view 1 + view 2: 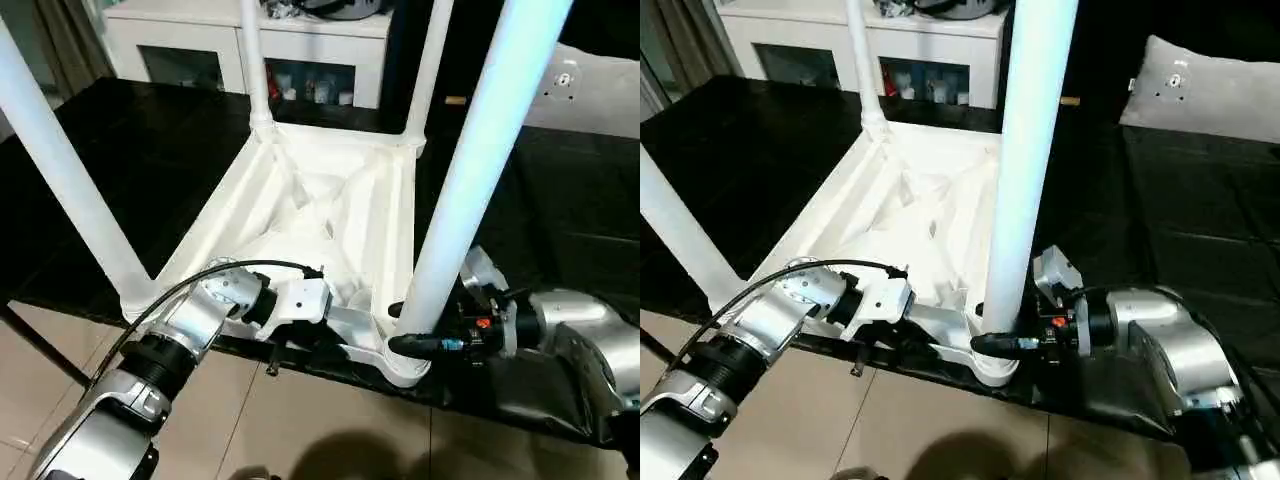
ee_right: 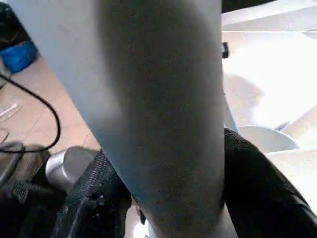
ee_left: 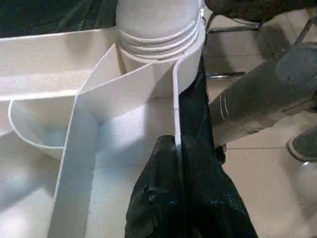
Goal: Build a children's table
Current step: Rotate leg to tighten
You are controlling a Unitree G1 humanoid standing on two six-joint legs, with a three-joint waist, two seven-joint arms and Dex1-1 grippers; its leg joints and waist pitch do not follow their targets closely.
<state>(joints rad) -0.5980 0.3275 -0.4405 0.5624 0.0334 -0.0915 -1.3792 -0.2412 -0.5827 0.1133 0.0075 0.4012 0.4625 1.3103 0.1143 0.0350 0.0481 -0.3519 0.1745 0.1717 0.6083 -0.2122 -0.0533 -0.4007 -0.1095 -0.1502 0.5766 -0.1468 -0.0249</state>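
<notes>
Pinching the table [image 1: 330,200] rim, left gripper [image 3: 176,148] jaws are closed; right gripper [image 1: 405,345] jaws clasp a leg [image 1: 480,150].

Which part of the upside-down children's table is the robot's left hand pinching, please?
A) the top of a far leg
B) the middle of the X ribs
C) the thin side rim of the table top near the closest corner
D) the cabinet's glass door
C: in the left wrist view the left hand closes on the table top's thin rim, beside the socket holding the near leg.
</notes>
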